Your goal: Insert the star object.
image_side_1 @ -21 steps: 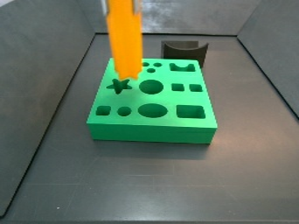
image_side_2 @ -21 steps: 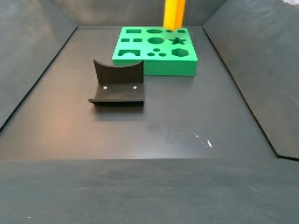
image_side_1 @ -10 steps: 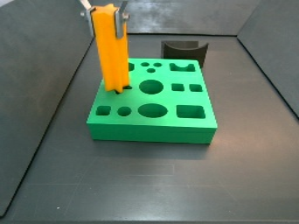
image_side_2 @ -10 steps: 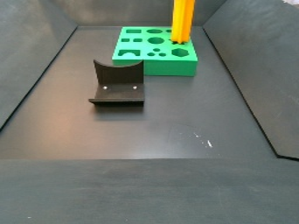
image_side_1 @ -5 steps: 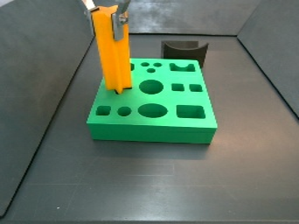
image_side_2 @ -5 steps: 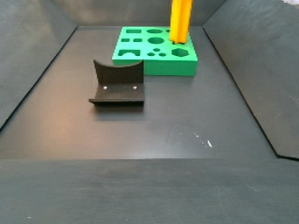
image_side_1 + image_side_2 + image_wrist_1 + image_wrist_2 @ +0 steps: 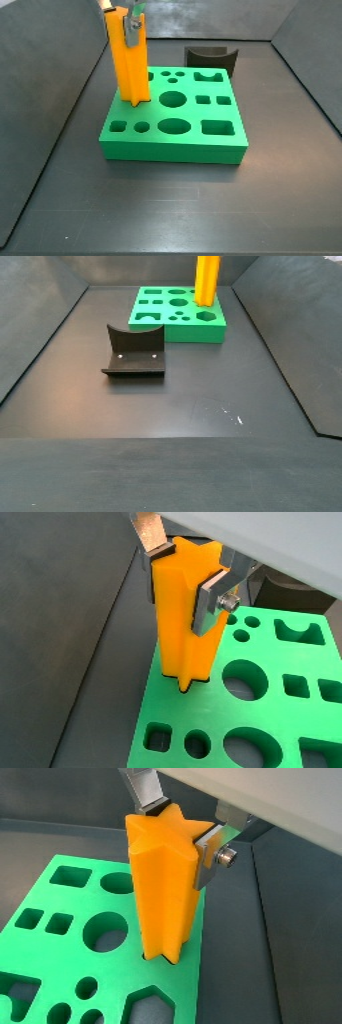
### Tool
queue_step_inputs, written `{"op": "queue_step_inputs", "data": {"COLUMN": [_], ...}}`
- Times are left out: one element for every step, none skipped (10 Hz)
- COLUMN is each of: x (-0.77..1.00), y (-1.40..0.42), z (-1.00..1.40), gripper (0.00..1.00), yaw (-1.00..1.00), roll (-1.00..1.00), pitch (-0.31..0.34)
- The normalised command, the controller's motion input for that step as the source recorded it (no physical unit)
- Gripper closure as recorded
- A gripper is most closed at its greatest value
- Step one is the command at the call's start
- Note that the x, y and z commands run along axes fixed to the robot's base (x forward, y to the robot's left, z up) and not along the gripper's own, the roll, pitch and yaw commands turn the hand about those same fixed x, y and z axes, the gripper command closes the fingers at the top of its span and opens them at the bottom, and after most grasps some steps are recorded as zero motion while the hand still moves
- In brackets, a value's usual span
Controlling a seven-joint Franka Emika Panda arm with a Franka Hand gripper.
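Gripper (image 7: pixel 185 574): clamped on the bar's top end.
Bar (image 7: pixel 128 62): orange, upright, foot in a hole of the green block (image 7: pixel 187 130).
Fixture (image 7: pixel 132 353): 7 o'clock of block, apart.

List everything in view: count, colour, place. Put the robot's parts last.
Long bright orange plastic star-section bar: one, orange, upright, lower end in a hole of the green block, near one edge.
Green block with shaped holes: one, green, on the dark floor towards the back wall.
Dark L-shaped bracket fixture: one, dark grey, on the floor apart from the block.
Dark floor with walls: one, dark grey.
Gripper: one, silver fingers with dark pads, at the bar's upper end, one finger on each side.
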Motion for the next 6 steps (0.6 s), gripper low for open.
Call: {"op": "queue_step_inputs", "data": {"x": [0.00,0.00,0.01,0.00,0.00,-0.02], "y": [-0.06,-0.19,-0.19,-0.03,0.00,0.00], "z": [-0.26,-0.27,-0.27,-0.26,-0.26,-0.25], "gripper": [1.00,1.00,1.00,1.00,1.00,1.00], "yaw": [-0.27,-0.33,-0.34,-0.17,0.00,0.00], "roll": [-0.11,-0.10,-0.11,-0.10,-0.03,0.00], "pitch": [0.029,0.046,0.063,0.057,0.027,0.000]}}
